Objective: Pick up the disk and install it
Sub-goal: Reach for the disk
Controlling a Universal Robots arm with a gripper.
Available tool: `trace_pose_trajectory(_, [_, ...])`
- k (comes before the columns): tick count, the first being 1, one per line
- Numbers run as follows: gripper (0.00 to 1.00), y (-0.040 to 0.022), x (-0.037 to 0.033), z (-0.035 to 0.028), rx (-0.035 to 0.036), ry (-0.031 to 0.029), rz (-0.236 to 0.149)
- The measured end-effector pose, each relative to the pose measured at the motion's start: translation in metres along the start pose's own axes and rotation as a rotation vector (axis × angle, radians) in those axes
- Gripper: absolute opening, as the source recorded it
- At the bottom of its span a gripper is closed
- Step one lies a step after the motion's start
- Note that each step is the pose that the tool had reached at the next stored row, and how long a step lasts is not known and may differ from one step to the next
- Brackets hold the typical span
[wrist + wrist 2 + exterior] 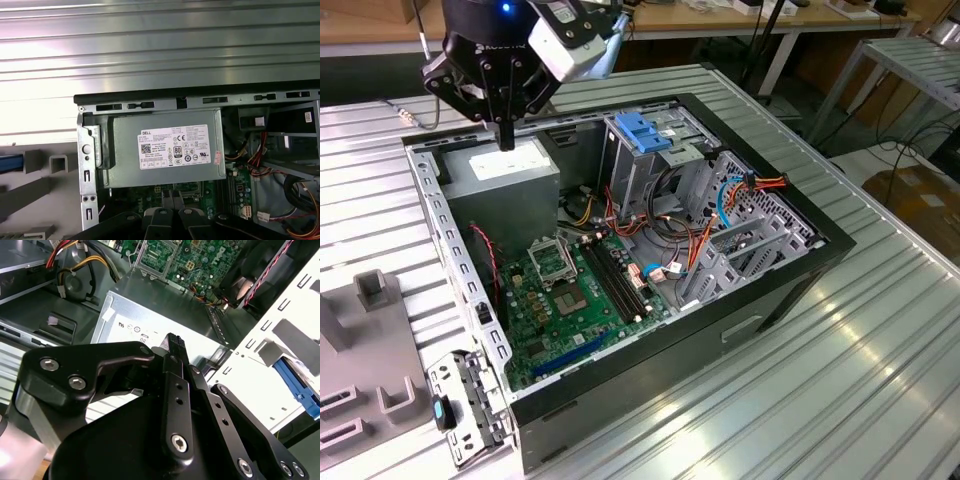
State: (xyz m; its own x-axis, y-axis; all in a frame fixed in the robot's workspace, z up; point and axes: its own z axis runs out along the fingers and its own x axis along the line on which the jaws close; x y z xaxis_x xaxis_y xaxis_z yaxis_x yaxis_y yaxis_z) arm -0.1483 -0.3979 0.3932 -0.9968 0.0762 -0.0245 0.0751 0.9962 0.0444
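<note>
My gripper point(506, 140) hangs over the back left corner of the open computer case point(790, 290), just above the grey power-supply box point(505, 175). Its two black fingers point(175, 347) are pressed together with nothing between them. In the first wrist view the power-supply box point(165, 150) with its white sticker lies straight below me. I cannot make out the disk for certain. A blue strip point(10, 162) shows beside a grey fixture outside the case, and I cannot tell whether it belongs to the disk.
Inside the case are the green motherboard point(570, 290), loose cables point(670, 250) and a metal drive cage with a blue handle point(645, 135). A grey slotted fixture point(370, 380) and a perforated metal piece with a blue part point(470, 410) sit at the exterior view's lower left.
</note>
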Motion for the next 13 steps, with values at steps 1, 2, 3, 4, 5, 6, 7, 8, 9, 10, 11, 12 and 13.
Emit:
trace_pose_trajectory(1, [0.11, 0.0002, 0.0007, 0.0, 0.0, 0.0, 0.0])
trace_pose_trajectory(2, [0.11, 0.0003, 0.0013, 0.0, 0.0001, 0.0, 0.0])
trace_pose_trajectory(3, [0.11, 0.0005, 0.0023, 0.0, 0.0, 0.0, 0.0])
trace_pose_trajectory(4, [0.11, 0.0006, 0.003, 0.0, 0.0, 0.0, 0.0])
trace_pose_trajectory(5, [0.11, 0.0007, 0.0036, 0.0001, 0.0, 0.0, 0.0])
trace_pose_trajectory(6, [0.11, 0.0008, 0.0044, 0.0001, 0.0, 0.0, 0.0])
trace_pose_trajectory(7, [0.11, 0.0009, 0.005, 0.0001, 0.0, 0.0, 0.0])
trace_pose_trajectory(8, [0.11, 0.0011, 0.0057, 0.0001, 0.0, 0.0, 0.0])
trace_pose_trajectory(9, [0.11, 0.0014, 0.0066, 0.0001, 0.0001, 0.0001, 0.0])
trace_pose_trajectory(10, [0.11, 0.0017, 0.0076, 0.0001, 0.0001, 0.0001, 0.0])
trace_pose_trajectory(11, [0.11, 0.0021, 0.0089, 0.0001, 0.0001, 0.0001, 0.0])
trace_pose_trajectory(12, [0.11, 0.003, 0.0104, 0.0004, -0.0001, -0.0001, 0.0])
trace_pose_trajectory(13, [0.11, 0.0036, 0.0115, 0.0006, -0.0001, -0.0001, 0.0])
